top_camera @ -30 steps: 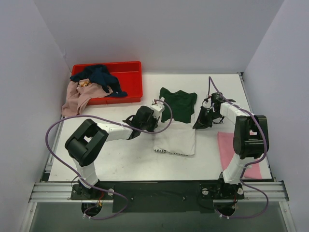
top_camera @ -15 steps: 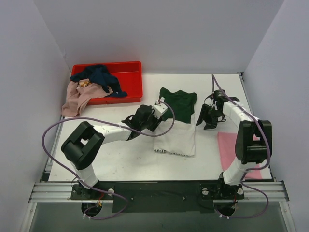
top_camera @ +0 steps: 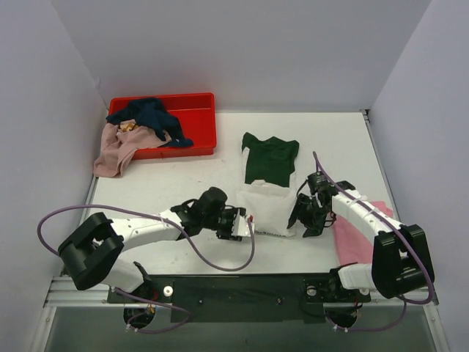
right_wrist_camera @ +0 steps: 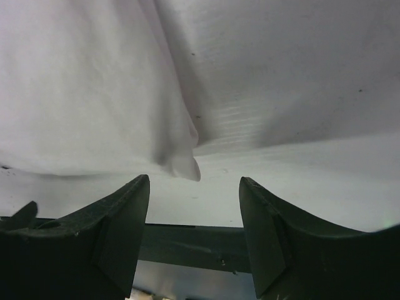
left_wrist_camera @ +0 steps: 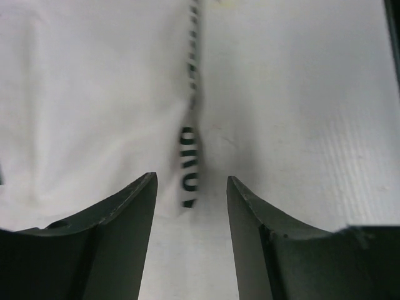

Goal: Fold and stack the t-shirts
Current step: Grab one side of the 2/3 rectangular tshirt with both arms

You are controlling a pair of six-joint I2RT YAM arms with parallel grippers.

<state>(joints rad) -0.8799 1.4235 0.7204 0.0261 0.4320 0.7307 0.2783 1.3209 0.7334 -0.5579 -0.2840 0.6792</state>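
Left gripper [left_wrist_camera: 190, 181] spread, empty, over lettered hem of white-and-green t-shirt [top_camera: 268, 202]; right gripper [right_wrist_camera: 194, 180] spread, empty, at shirt's right hem corner; shirt flat mid-table [top_camera: 183, 176]; pink t-shirt [top_camera: 350, 246] beside right arm.

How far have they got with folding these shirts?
One pink t-shirt lies flat on the right, seemingly folded. In hand: the white and green t-shirt, narrowed to a strip, with both arms' open jaws at its near corners, gripping nothing. Left: finishing it, stacking, and the navy t-shirt and dusty pink t-shirt heaped at the red crate.
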